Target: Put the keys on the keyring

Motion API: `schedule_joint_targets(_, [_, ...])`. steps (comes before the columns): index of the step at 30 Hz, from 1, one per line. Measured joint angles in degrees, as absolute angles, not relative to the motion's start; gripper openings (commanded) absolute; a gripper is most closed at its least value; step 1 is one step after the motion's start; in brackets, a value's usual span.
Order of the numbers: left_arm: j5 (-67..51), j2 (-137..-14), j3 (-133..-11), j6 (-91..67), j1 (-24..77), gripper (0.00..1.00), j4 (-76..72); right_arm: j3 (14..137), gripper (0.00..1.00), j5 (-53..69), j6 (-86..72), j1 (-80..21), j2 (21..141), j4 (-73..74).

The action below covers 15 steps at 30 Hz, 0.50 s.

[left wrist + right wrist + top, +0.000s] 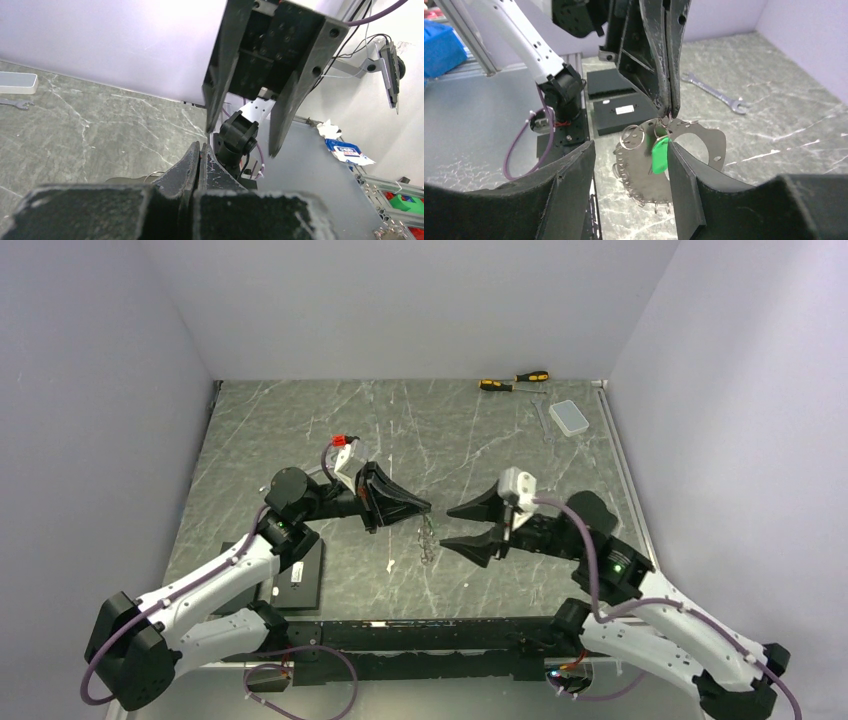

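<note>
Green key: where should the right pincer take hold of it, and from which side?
Grip the key by its green head, the widest free part. It hangs in front of the keyring, just below the left pincer that is shut on the ring's top. So come in level from where the open right pincer faces it, and close across the head, clear of the left pincer.

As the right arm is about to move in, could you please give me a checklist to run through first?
1. Left gripper shut on the keyring: ok.
2. Right gripper open, jaws apart: ok.
3. Green key hanging at the keyring: ok.
4. Key fully threaded on: cannot tell.
5. Keyring lifted clear of the table: ok.
6. Wrench lying apart from both grippers: ok.
</note>
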<state>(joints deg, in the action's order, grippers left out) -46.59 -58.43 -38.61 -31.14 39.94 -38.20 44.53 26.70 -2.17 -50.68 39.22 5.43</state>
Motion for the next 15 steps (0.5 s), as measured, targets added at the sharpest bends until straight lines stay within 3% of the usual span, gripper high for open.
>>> schedule_joint_targets(6, [-46.63, -58.43, -38.61, -31.16, 39.94, 0.0, -38.37, 44.38, 0.5, 25.76, -1.48, -50.68, 33.28, 6.76])
schedule_joint_targets(15, [-47.77, -59.4, -38.61, -32.45, 39.94, 0.0, -41.06, 43.68, 0.45, 24.27, -1.06, -50.68, 38.06, 4.97])
